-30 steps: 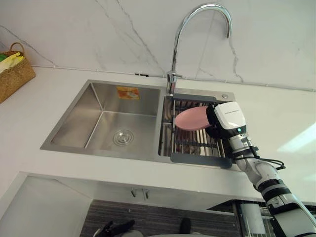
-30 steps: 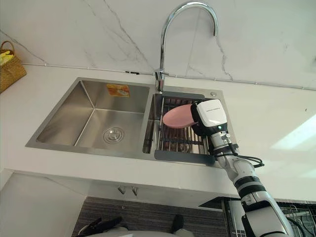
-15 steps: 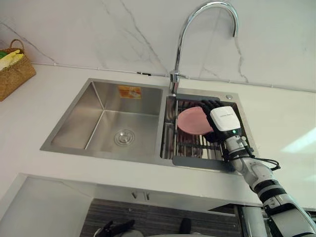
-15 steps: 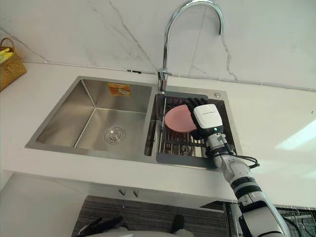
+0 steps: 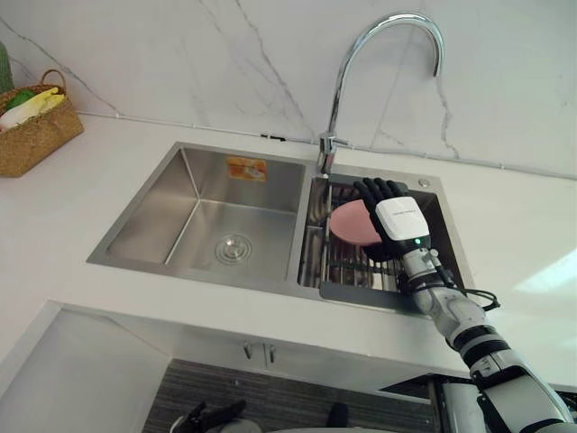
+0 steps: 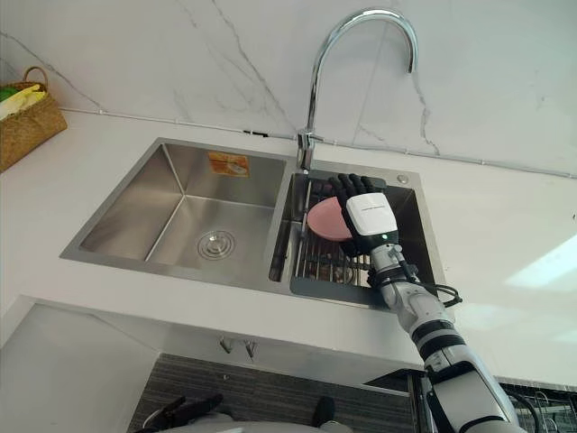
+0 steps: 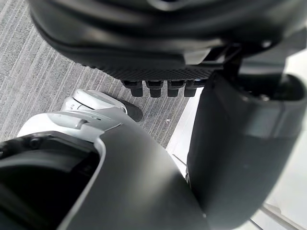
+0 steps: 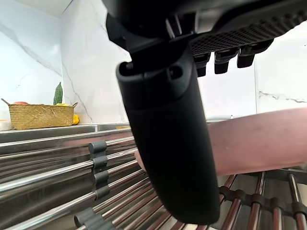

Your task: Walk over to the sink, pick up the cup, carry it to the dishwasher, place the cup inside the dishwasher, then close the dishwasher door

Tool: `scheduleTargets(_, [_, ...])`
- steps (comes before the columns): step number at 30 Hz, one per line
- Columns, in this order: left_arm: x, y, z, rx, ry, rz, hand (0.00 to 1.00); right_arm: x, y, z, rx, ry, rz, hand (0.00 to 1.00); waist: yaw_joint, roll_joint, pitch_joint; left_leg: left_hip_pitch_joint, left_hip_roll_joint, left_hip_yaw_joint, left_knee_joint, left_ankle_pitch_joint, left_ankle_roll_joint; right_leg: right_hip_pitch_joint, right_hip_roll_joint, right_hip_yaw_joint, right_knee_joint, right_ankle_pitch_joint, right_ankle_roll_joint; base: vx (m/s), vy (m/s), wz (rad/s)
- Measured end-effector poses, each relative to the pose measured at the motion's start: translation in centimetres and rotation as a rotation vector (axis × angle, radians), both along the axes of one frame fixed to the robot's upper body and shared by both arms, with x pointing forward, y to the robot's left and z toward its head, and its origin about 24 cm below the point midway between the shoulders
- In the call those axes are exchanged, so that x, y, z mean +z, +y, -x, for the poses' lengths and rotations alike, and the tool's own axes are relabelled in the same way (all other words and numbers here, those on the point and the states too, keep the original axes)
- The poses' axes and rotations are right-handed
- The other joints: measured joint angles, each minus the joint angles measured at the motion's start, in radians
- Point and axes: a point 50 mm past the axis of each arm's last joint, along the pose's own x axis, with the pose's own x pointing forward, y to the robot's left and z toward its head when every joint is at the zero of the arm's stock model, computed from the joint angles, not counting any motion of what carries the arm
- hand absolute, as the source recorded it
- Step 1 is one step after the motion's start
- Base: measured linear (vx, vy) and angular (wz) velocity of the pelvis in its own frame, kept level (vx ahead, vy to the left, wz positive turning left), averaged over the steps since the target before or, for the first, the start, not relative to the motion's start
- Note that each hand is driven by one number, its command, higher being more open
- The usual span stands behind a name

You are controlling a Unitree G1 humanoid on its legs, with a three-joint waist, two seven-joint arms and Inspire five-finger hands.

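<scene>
Open room over the left basin; tall curved faucet close behind the rack and the cup

One pink cup, one tap, one two-basin sink, one rack, one wicker basket.

The silver-grey right arm is a jointed tube broken by black rings, slimmer at the wrist. The dark right hand has black segmented fingers and a white rectangular back plate with faint grey print and what looks like a small green light. Its right thumb is a smooth matte-black rounded bar below a dimpled palm pad. The dark left hand shows the same dimpled pad and a glossy left thumb.
</scene>
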Motion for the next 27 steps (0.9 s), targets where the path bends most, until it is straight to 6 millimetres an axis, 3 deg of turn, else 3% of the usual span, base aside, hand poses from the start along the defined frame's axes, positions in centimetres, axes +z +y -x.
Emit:
scheduleTargets(5, [0.1,0.3,-0.2,-0.004,-0.01,-0.004,1.0,-0.2,-0.1,0.0,-0.021,0.009,0.001,1.0,0.008,-0.011,0.006,-0.003,0.0,-0.008,0.001,0.0,0.0,0.0,0.0,-0.007,0.003,0.002,-0.003,0.0,0.004,0.04])
scheduleTargets(6, [0.2,0.3,-0.3,-0.005,-0.012,-0.004,1.0,-0.5,-0.1,0.0,-0.029,0.018,0.004,0.0,0.009,-0.013,0.006,-0.007,-0.001,-0.013,0.001,0.0,0.0,0.0,-0.001,-0.012,0.003,0.002,-0.003,-0.01,0.002,0.11])
scheduleTargets(15, [0.3,0.3,-0.7,-0.008,-0.033,-0.001,1.0,-2.0,-0.6,0.2,-0.112,0.082,-0.015,0.0,0.031,-0.022,0.01,-0.02,-0.004,-0.027,0.006,0.001,0.001,0.0,-0.004,-0.024,0.004,0.001,-0.002,-0.01,0.001,0.04])
scheduleTargets(27, [0.5,0.7,-1.0,-0.006,-0.051,-0.014,1.0,-1.4,-0.5,0.0,-0.082,0.016,0.012,0.0,0.038,-0.041,0.021,-0.022,-0.006,-0.029,0.007,0.001,0.001,-0.003,-0.007,-0.025,0.004,-0.001,0.0,0.0,0.0,0.0])
